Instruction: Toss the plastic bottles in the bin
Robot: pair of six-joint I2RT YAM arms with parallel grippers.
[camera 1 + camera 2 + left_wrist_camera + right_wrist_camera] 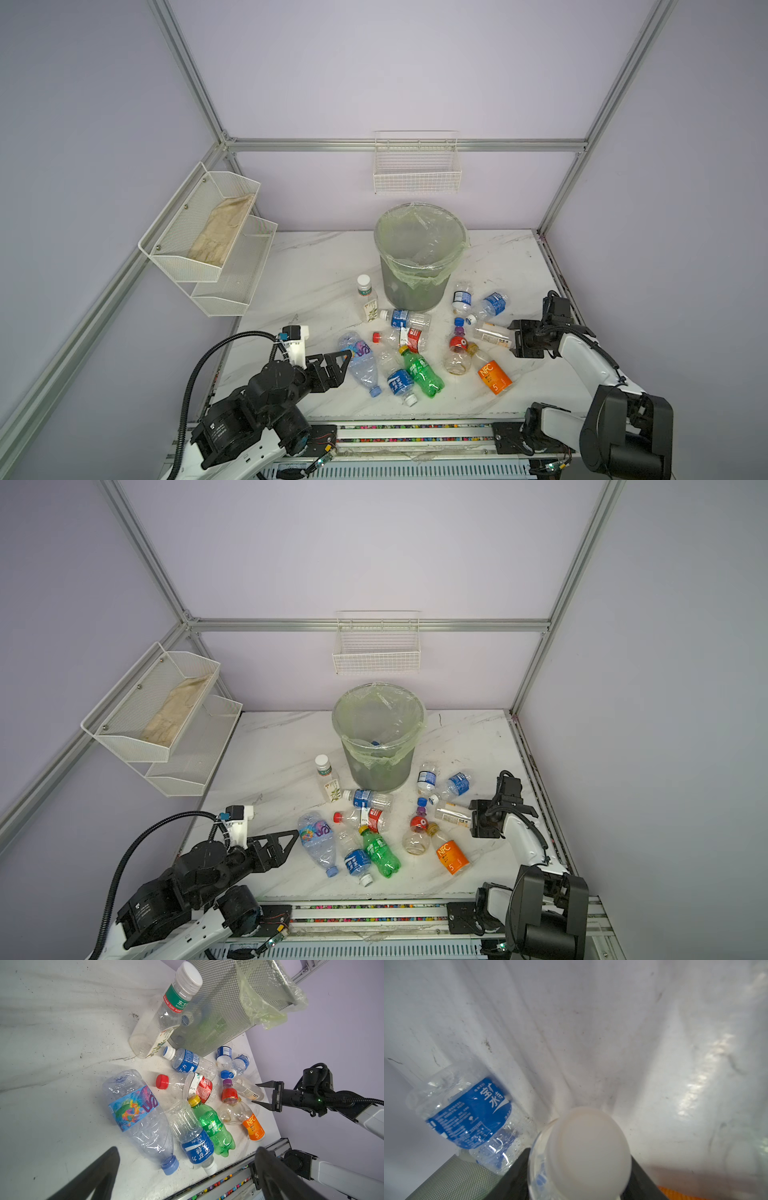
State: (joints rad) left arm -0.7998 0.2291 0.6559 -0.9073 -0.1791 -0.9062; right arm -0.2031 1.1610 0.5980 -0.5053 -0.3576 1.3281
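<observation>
Presently the white-capped clear bottle (490, 332) lies on the worktop (311, 270), outside the bin (415, 291); its capped end is straddled by the right pincer (256, 1093), though a firm clamp cannot be confirmed; the left pincer (188, 1149) is held wide apart; taken so near its end, the slick bottle could be squeezed out.
</observation>
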